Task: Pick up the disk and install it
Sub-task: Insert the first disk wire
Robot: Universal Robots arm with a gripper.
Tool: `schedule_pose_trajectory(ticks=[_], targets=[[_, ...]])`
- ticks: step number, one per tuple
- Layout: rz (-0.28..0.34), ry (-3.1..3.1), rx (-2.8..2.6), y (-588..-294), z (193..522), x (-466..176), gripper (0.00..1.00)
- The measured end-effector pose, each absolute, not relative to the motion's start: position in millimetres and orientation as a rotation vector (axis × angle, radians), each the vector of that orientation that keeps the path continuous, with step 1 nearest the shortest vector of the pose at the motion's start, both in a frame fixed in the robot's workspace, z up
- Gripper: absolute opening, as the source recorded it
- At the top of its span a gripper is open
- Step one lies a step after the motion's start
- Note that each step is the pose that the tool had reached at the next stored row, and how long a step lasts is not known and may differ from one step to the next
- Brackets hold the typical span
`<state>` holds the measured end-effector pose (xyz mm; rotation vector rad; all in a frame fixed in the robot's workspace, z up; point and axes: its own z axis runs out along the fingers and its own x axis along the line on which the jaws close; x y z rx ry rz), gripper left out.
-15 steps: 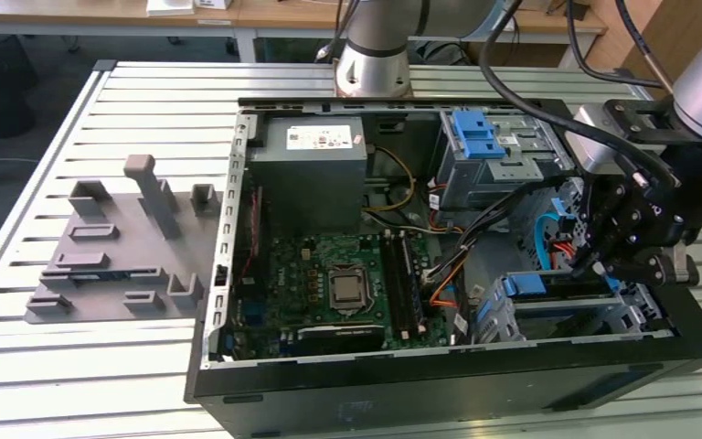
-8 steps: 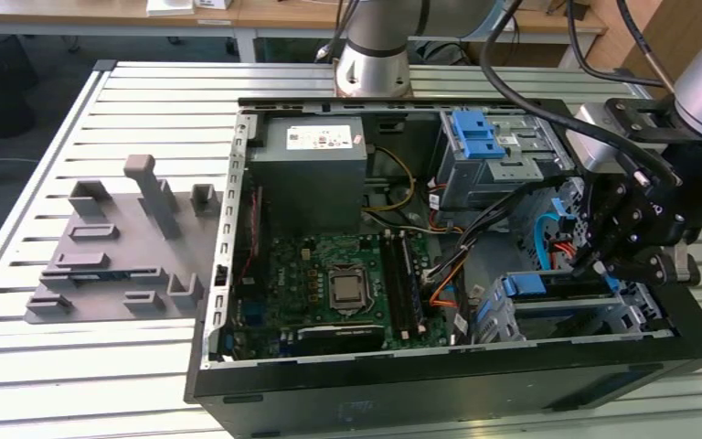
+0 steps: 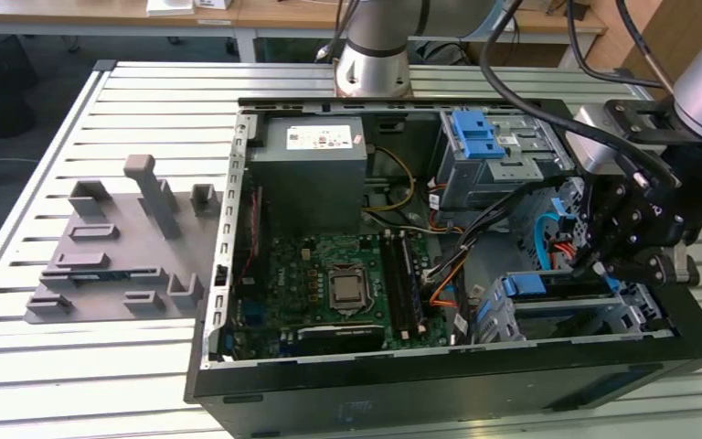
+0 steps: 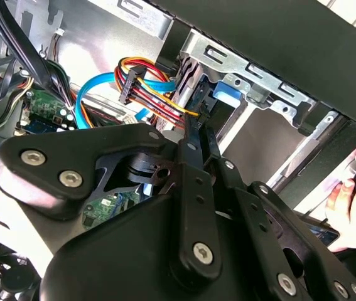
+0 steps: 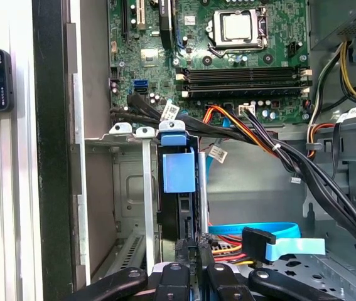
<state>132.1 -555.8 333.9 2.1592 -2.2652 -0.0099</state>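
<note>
Blue-railed disk (image 5: 178,188) in bay, at tool (image 5: 190,248).

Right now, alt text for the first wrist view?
The claw reaches into an open computer case, its tips at the disk standing on edge in a metal drive cage. Beyond lie the green motherboard and bundled cables.

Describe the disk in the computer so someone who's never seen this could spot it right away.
In the open computer case, find the metal drive cage in the near corner at the exterior view's right, beneath the gripper. The disk sits in that cage; its blue plastic rail sets it apart from the bare grey metal around it.
</note>
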Motion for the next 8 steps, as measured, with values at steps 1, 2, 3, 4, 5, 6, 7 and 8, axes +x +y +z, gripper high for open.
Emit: schedule_pose_trajectory(ticks=[1,2,3,4,5,6,7,8], targets=[[-0.01,-2.265,2.159,-555.8,333.7,132.3,0.17],[-0.01,-2.265,2.159,-555.8,333.2,132.5,0.17],[-0.01,-2.265,2.159,-555.8,332.9,132.5,0.17],[-0.01,-2.265,2.159,-555.8,332.8,132.5,0.17],[-0.01,-2.265,2.159,-555.8,332.6,132.5,0.17],[-0.01,-2.265,2.159,-555.8,332.5,132.5,0.17],[-0.01,-2.265,2.159,-555.8,332.4,132.5,0.17],[-0.01,-2.265,2.159,-555.8,332.2,132.5,0.17]])
